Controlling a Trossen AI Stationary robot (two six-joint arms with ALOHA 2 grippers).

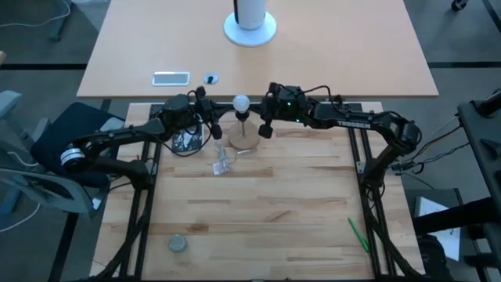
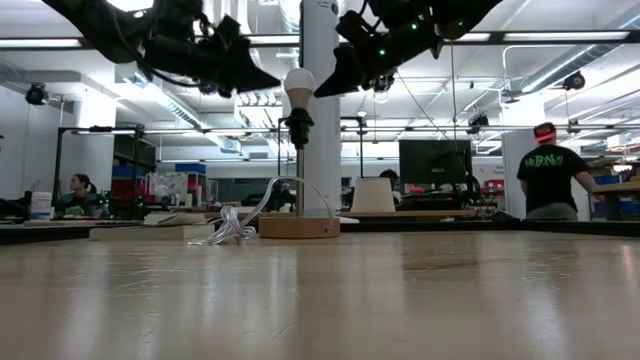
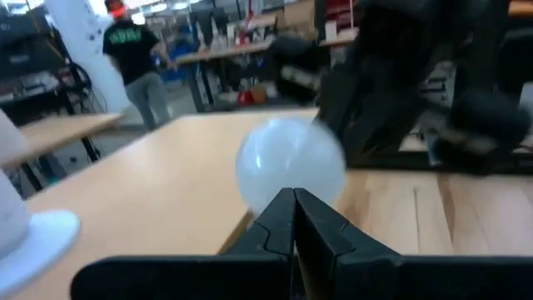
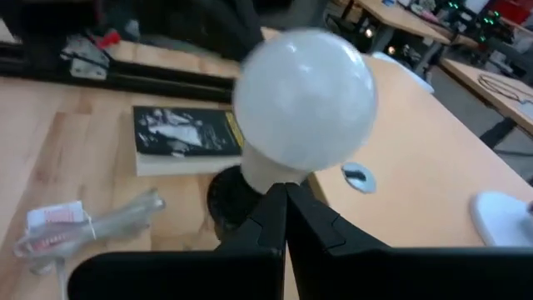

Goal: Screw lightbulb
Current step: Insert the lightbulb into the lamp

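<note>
Overhead, the left tool (image 1: 217,117) and right tool (image 1: 261,117) both reach in level from opposite sides, each with fingers pressed together and empty, flanking the lightbulb (image 1: 241,103) without touching it. It stands upright in a dark socket (image 2: 298,128) on a round wooden base (image 2: 299,227) on the counter (image 1: 274,204).

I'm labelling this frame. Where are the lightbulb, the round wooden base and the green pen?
lightbulb (image 1: 241,102): high view, top of the white globe.
round wooden base (image 2: 299,228): low view, its front edge.
green pen (image 1: 358,234): high view, mid-shaft.
</note>
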